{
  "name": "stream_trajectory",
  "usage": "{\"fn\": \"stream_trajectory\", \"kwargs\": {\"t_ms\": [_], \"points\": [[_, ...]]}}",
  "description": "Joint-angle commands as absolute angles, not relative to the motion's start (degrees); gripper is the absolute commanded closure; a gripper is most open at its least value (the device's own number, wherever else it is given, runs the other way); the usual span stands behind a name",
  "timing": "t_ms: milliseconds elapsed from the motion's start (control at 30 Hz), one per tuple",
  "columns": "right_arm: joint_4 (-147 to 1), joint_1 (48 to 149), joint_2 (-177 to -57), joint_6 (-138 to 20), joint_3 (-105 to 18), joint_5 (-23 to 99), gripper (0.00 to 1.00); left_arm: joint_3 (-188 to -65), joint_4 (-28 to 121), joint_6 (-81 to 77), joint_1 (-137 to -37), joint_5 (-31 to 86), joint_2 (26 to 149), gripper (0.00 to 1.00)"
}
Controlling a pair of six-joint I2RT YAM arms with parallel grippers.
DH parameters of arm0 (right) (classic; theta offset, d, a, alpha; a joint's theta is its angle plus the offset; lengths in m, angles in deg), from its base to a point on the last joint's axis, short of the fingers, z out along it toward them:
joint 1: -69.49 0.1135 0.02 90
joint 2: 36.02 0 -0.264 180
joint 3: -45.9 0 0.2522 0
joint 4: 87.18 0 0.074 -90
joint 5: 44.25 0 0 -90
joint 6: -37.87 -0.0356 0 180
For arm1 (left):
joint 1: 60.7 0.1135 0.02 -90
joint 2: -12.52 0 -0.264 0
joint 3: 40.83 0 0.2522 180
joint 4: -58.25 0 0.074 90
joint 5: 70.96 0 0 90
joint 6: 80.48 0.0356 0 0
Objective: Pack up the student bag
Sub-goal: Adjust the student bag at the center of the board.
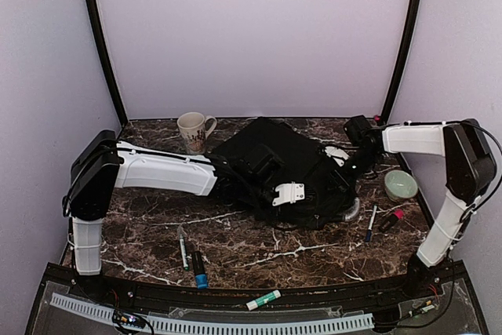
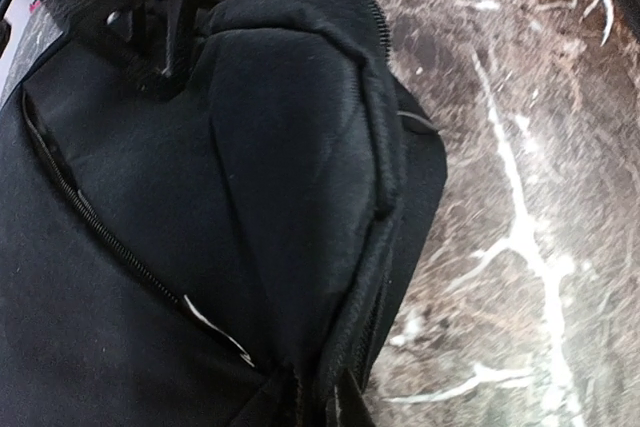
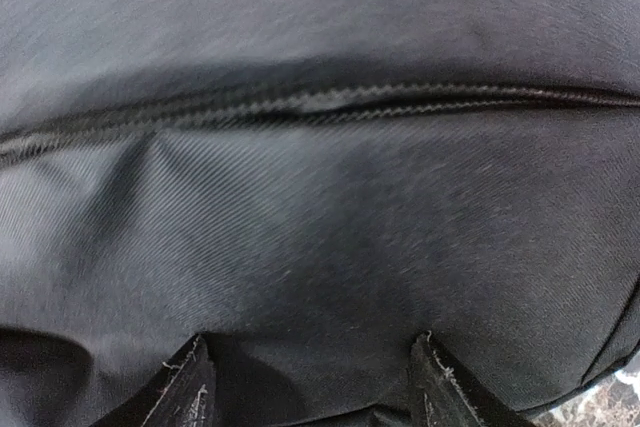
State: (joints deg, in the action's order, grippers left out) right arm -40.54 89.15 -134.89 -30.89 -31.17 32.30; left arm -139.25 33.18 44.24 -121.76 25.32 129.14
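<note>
Bag (image 1: 310, 151): mid-table, btwn mug (image 1: 194, 131) & bowl (image 1: 400, 184). My left gripper (image 2: 318, 402): pinched shut on bag fold nr zip. My right gripper (image 3: 315, 397): spread, over fabric. Risk: thin fold slips out if tugged

The left arm (image 1: 161, 172) stands up from its base at the near left corner, bends at the elbow and stretches its white forearm to the right, toward the middle. The left gripper (image 1: 292, 198) at its end points downward, with the jaws closed together. The right arm (image 1: 416, 140) rises at the near right, bends high and reaches its forearm to the left. The right gripper (image 3: 310, 397) turns down and leftward; its two fingers (image 3: 190, 395) stand wide apart.
</note>
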Motion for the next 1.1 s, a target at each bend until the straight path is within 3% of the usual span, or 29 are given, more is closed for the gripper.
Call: {"fn": "stream_trajectory", "kwargs": {"t_ms": [0, 533, 733, 933, 1067], "points": [[-40.76, 89.06, -139.21, -31.84, -33.49, 32.31, 0.35, -142.13, 33.56, 36.36, -124.97, 35.19, 128.3, 1.0], [-35.03, 102.5, -158.03, -33.65, -55.44, 30.26, 0.38, -131.98, 33.5, 22.15, -125.47, 28.73, 122.82, 1.0], [-32.67, 104.67, -162.25, -35.28, -64.65, 29.64, 0.38, -124.08, 34.12, 20.87, -123.6, 19.35, 119.18, 1.0], [-33.03, 102.44, -153.05, -36.21, -63.8, 27.68, 0.36, -115.56, 40.62, 21.03, -119.24, 23.36, 112.21, 1.0], [-36.04, 99.49, -141.77, -36.67, -55.74, 23.42, 0.33, -115.53, 41.05, 23.07, -119.15, 22.73, 115.79, 1.0]]}}
